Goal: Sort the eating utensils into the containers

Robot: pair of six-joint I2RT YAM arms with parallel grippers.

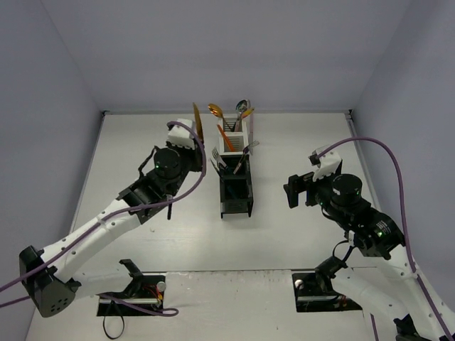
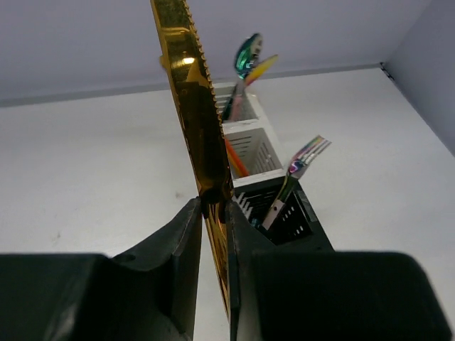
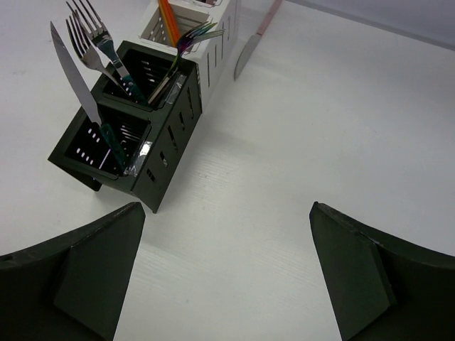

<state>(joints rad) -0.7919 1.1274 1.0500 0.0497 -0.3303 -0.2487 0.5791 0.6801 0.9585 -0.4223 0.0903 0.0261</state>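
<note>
The containers (image 1: 235, 186) stand in a row mid-table, two white bins (image 2: 250, 144) at the far end and two black bins (image 3: 142, 167) nearer. My left gripper (image 1: 190, 144) is just left of the white bins, shut on a gold serrated knife (image 2: 186, 85) that stands nearly upright, blade up, clamped between the fingers (image 2: 186, 234). Spoons (image 1: 215, 110) and an orange handle (image 3: 168, 15) stick out of the white bins. Silver forks (image 3: 94, 39) and a teal-handled knife (image 3: 77, 79) stand in the black ones. My right gripper (image 1: 293, 190) hangs open to the right of the row, nothing between its fingers.
A pink-handled knife (image 3: 250, 48) shows beside the white bins; whether it lies on the table is unclear. An iridescent fork (image 2: 307, 156) leans out of a black bin. Purple cables loop over both arms. Walls close off the table's back and sides.
</note>
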